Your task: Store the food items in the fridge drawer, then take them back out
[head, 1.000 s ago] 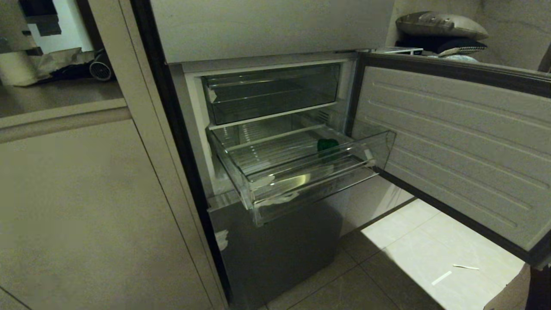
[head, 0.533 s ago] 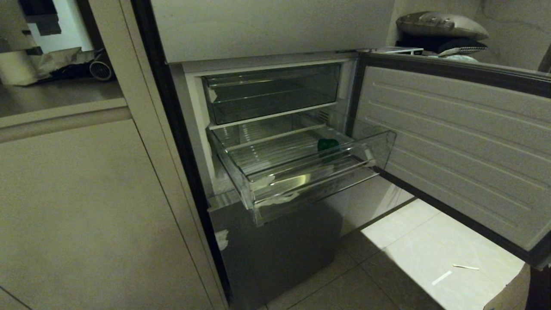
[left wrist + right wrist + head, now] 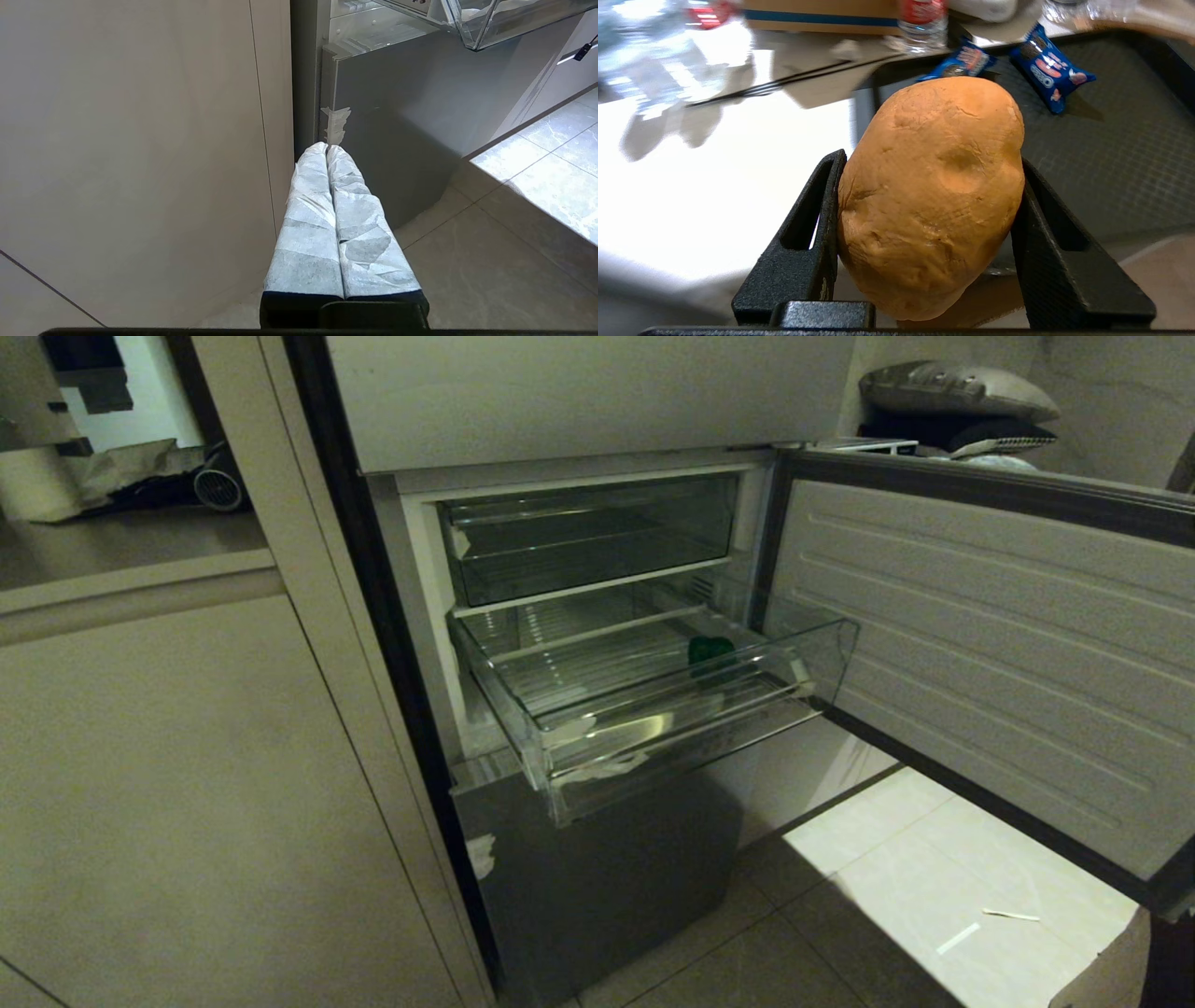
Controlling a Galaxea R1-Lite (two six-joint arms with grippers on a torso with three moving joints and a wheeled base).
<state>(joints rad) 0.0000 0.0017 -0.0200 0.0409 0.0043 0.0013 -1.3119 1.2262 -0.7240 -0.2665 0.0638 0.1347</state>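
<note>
Black jaws of the right gripper (image 3: pixel 924 242) clamp a potato (image 3: pixel 931 196) at its flanks, ready to set it down. Only its wrist view shows this, above a dark tray (image 3: pixel 1111 163) with snack packets (image 3: pixel 1045 67). Head view shows the fridge drawer (image 3: pixel 653 709) pulled open, a green item (image 3: pixel 709 651) at its far right. Left gripper (image 3: pixel 329 154) hangs parked, jaws together, near the fridge.

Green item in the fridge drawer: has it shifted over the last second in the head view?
No. The green item sits at the same spot by the fridge drawer right side, behind its clear front wall.
</note>
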